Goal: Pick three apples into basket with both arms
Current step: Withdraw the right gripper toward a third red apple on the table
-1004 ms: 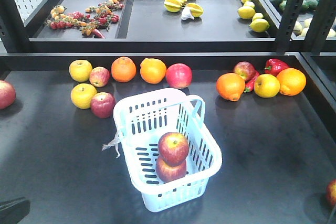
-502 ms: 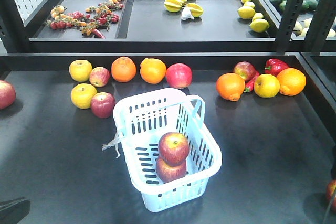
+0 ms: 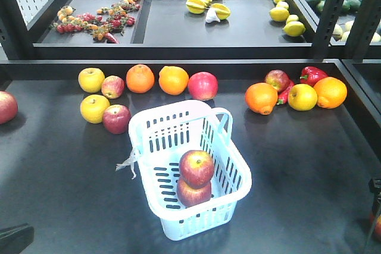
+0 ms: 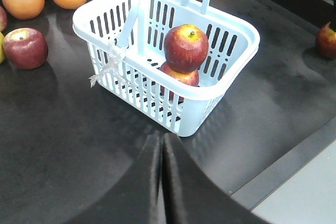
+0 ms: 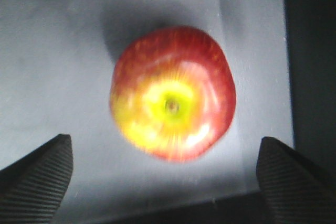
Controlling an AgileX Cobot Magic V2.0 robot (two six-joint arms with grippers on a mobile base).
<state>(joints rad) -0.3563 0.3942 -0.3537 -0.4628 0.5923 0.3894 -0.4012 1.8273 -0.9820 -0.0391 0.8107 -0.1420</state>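
Note:
The pale blue basket [image 3: 196, 224] stands mid-table and holds two stacked red apples, the upper [image 3: 197, 168] on the lower [image 3: 193, 194]. The left wrist view shows the basket [image 4: 136, 93] and both apples [image 4: 186, 47] too. My left gripper [image 4: 160, 139] is shut and empty, well to the left of the basket. My right gripper [image 5: 164, 139] is open above a third red apple [image 5: 172, 94] that lies stem-up on the table near its right edge. This apple is mostly hidden at the lower right of the front view [image 3: 376, 225].
Loose apples [image 3: 116, 118], [image 3: 203, 85], [image 3: 277, 80], oranges [image 3: 173, 80], yellow fruits [image 3: 94, 108] and a red pepper [image 3: 312, 75] lie along the back of the table. A raised shelf [image 3: 178, 49] with more produce stands behind. The table's front lip [image 4: 283, 166] is close.
A black part of my right arm has come into the front view's right edge and now covers most of the apple there. The basket, its apples and the left arm have not moved.

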